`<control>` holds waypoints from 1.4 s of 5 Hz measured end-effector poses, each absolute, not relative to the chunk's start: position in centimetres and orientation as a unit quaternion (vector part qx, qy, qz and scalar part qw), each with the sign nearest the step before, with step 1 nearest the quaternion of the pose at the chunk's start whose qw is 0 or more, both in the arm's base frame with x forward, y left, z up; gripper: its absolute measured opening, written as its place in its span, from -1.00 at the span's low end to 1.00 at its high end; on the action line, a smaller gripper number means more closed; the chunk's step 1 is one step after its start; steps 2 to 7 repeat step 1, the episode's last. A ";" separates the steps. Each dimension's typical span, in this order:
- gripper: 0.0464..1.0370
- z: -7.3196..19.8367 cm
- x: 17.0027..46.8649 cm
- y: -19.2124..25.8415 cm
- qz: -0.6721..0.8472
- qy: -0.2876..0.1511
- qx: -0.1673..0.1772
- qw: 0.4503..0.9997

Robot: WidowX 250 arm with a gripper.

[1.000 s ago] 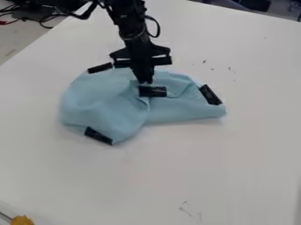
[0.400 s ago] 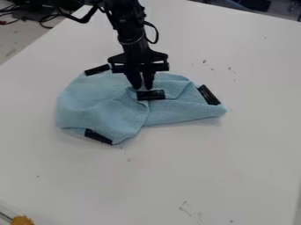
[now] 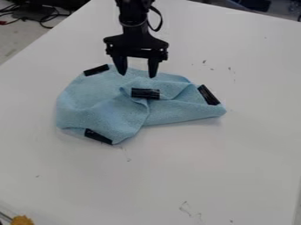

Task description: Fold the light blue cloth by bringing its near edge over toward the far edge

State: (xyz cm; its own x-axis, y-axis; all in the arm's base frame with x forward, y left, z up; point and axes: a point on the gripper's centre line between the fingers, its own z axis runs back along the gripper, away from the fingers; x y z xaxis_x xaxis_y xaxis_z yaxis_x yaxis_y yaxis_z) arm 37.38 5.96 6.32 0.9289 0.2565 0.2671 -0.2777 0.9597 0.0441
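Overhead, the open gripper [image 3: 137, 75] points down at the blue cloth [image 3: 104, 110].

my matte black, jointed robot arm [image 3: 134, 6] is wearing dark plastic-looking parts all the way down. a rounded black wrist housing [image 3: 133, 19] is showing a thin, paler ring around it, and a slim black cable [image 3: 160, 19] is bowing out beside it in a loop. below, my black two-finger gripper [image 3: 137, 75] is flaring into broad, angular shoulders [image 3: 136, 40] above a straight crossbar [image 3: 138, 53], and its long black fingers [image 3: 121, 65] are narrowing toward blunt tips.
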 end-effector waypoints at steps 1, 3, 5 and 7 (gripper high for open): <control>0.94 7.3 37.7 6.1 0.119 -0.129 0.064 0.982; 0.94 7.3 37.7 6.1 0.119 -0.129 0.064 0.982; 0.94 7.3 37.7 6.1 0.119 -0.129 0.064 0.982; 0.94 7.3 37.7 6.1 0.119 -0.129 0.064 0.982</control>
